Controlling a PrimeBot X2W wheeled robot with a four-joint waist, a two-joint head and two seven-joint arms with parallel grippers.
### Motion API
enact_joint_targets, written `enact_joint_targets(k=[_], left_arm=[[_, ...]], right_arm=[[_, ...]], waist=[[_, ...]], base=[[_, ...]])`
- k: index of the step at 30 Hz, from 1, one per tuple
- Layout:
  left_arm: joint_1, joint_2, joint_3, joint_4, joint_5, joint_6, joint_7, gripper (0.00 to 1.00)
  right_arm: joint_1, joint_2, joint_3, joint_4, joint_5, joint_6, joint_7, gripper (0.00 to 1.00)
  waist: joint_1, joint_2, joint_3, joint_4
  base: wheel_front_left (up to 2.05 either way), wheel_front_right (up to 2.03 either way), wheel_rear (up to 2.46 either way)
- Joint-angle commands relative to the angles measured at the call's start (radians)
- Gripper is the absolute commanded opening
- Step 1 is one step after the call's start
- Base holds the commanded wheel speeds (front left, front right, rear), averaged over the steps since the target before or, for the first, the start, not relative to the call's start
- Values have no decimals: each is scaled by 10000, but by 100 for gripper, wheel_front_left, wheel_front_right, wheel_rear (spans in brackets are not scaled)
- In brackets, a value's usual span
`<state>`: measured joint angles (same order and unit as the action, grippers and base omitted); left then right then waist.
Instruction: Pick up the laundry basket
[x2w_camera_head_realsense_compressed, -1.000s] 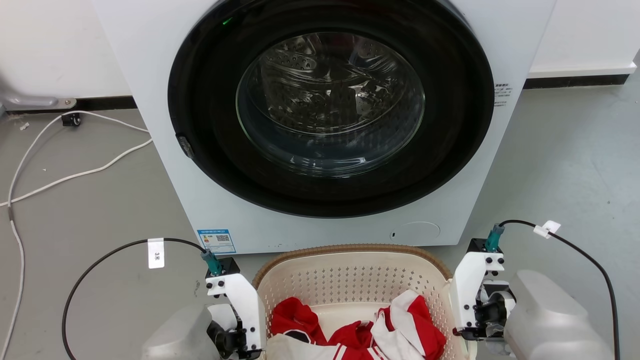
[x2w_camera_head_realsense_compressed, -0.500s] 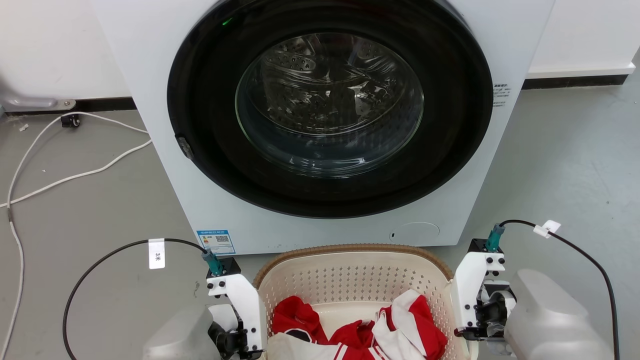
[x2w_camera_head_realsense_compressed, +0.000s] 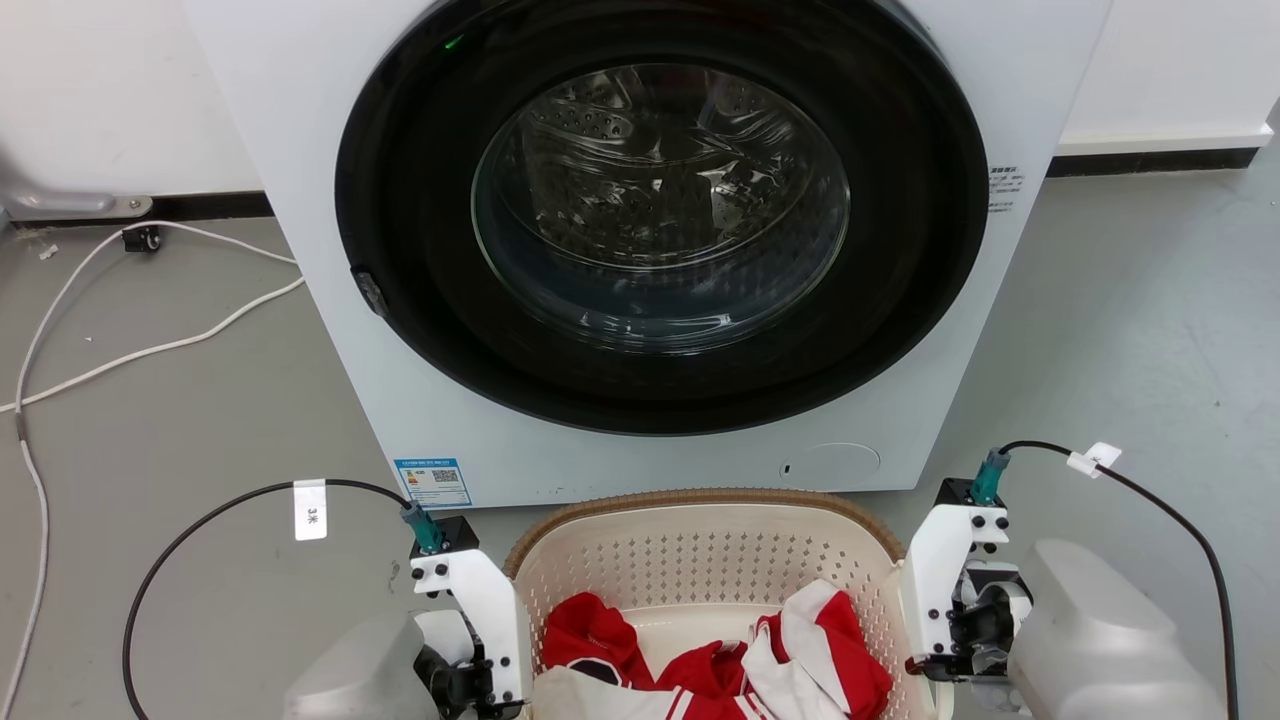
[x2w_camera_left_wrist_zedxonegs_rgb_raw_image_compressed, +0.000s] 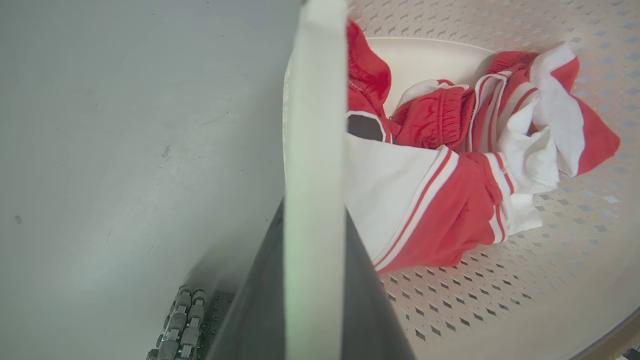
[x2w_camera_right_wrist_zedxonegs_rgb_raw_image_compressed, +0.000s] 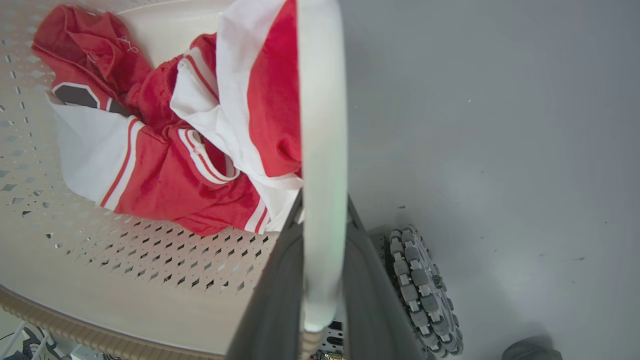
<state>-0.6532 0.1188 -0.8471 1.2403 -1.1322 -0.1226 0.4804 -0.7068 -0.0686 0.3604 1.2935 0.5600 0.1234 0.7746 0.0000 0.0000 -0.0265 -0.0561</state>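
Low down, left claw (x2w_camera_left_wrist_zedxonegs_rgb_raw_image_compressed: 314, 215) and right claw (x2w_camera_right_wrist_zedxonegs_rgb_raw_image_compressed: 324, 210) clamp laundry basket (x2w_camera_head_realsense_compressed: 700, 565) handles, cable tag (x2w_camera_head_realsense_compressed: 310, 510) reads "3米"

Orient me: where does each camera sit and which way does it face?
Head view: on the head, looking forward and down at the washing machine and laundry basket; both wrists flank it.
Left wrist view: on that wrist, down along the left gripper, shut on a white handle.
Right wrist view: likewise along the right gripper; a base wheel shows.
Shared: both wrist views see the red-and-white clothes.
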Motion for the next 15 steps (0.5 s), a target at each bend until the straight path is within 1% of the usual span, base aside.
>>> enact_joint_targets(k=[1,15], left_arm=[[-41,-339,-28,-190,-123,-145,-46,0],[-39,-328,-181,-147,-258,-146,-83,0]], right_arm=[[74,333,34,-86,166,134,-22,0],[140,341,59,-88,345,134,10,0]], waist=[[0,0,-1,3],[0,0,-4,-46]], base=[[0,0,0],[0,0,0]])
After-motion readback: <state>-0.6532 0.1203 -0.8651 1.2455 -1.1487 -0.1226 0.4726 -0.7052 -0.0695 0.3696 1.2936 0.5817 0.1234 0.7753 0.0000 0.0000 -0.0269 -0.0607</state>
